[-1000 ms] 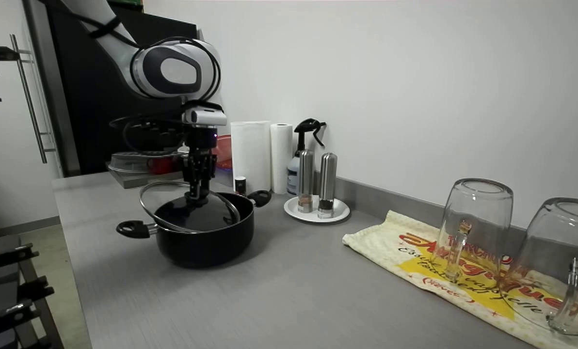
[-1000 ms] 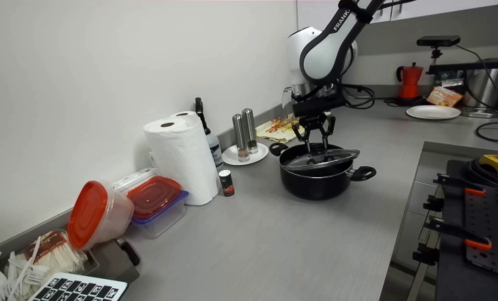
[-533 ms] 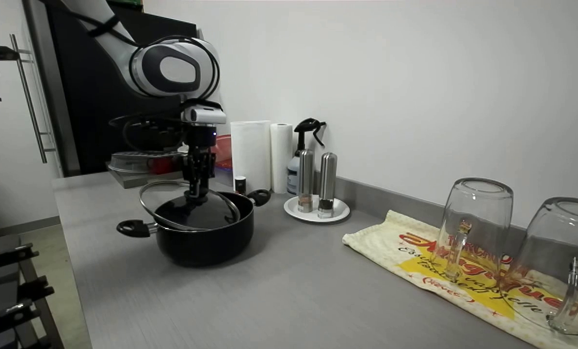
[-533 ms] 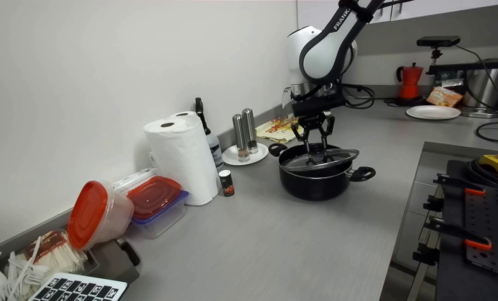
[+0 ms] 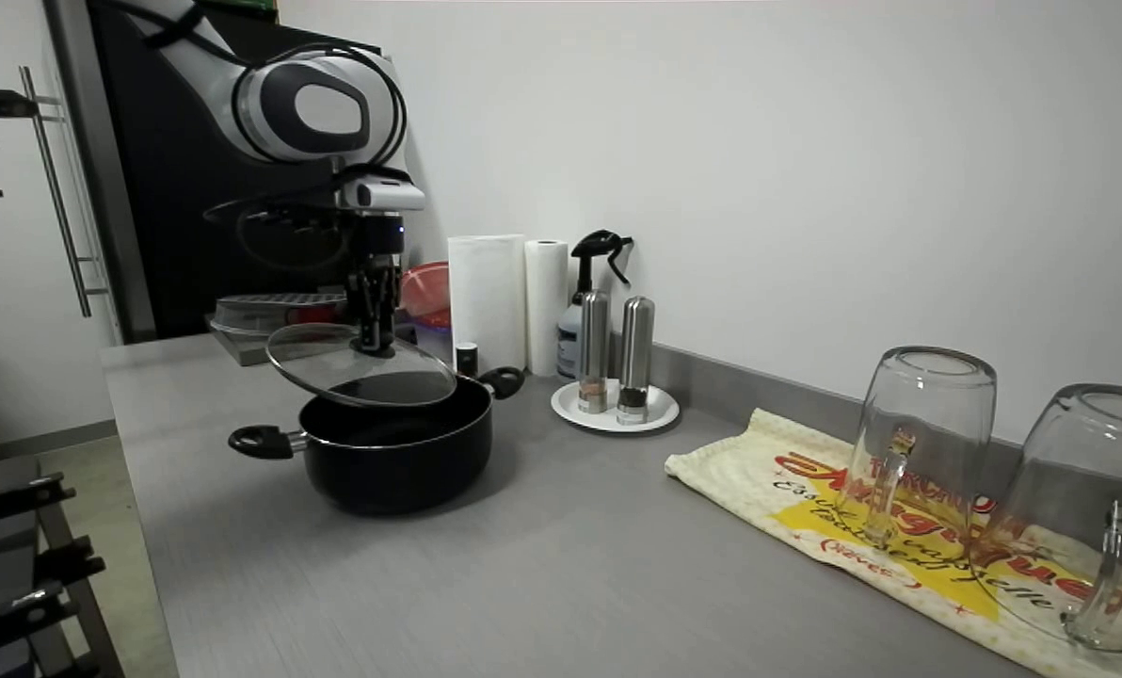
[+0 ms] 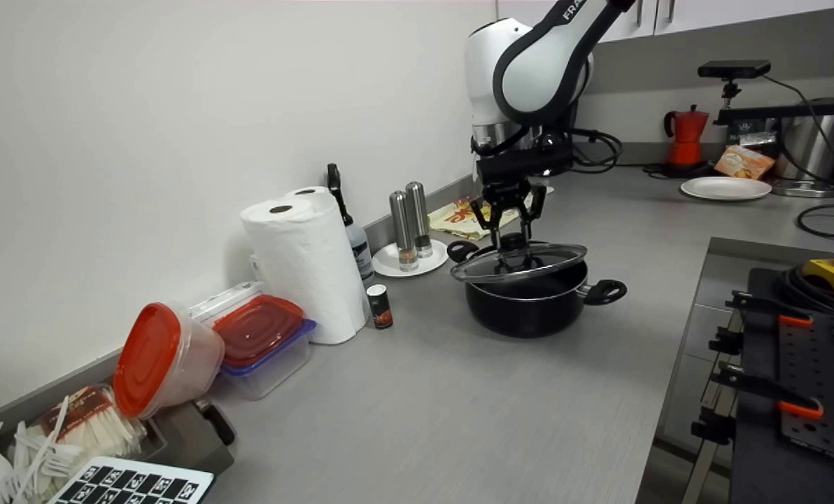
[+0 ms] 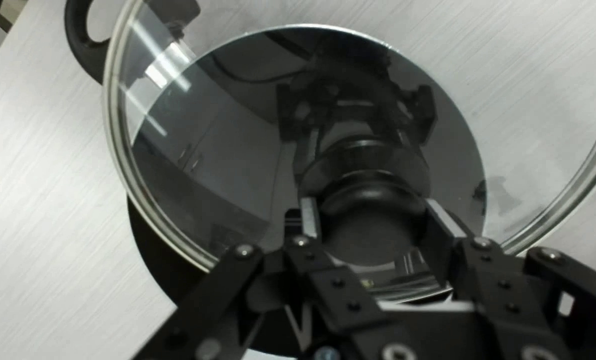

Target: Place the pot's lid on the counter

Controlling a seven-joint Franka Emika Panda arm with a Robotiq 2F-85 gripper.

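The black pot (image 5: 401,480) stands on the grey counter (image 5: 561,574); the pot also shows in an exterior view (image 6: 525,311). The glass lid (image 5: 396,386) hangs above the pot, raised off its rim and tilted, the side toward the counter's front edge higher. It also shows in an exterior view (image 6: 543,259) and in the wrist view (image 7: 218,130). My gripper (image 5: 373,344) points down, its fingers on both sides of the lid's black knob (image 7: 373,230), holding it. The fingers also show in an exterior view (image 6: 512,241) and in the wrist view (image 7: 370,215).
A white plate (image 5: 608,419) with two steel mills, a spray bottle (image 5: 570,334), paper rolls (image 5: 488,301) and a small black jar (image 6: 379,306) stand along the wall. Plastic containers (image 6: 263,343) lie further along. Two glass mugs (image 5: 928,443) stand on the patterned cloth (image 5: 759,452).
The arm and gripper have risen, carrying the lid up and slightly toward the wall-side containers. The lid was lower, tilted partly inside the pot. The pot has barely shifted.
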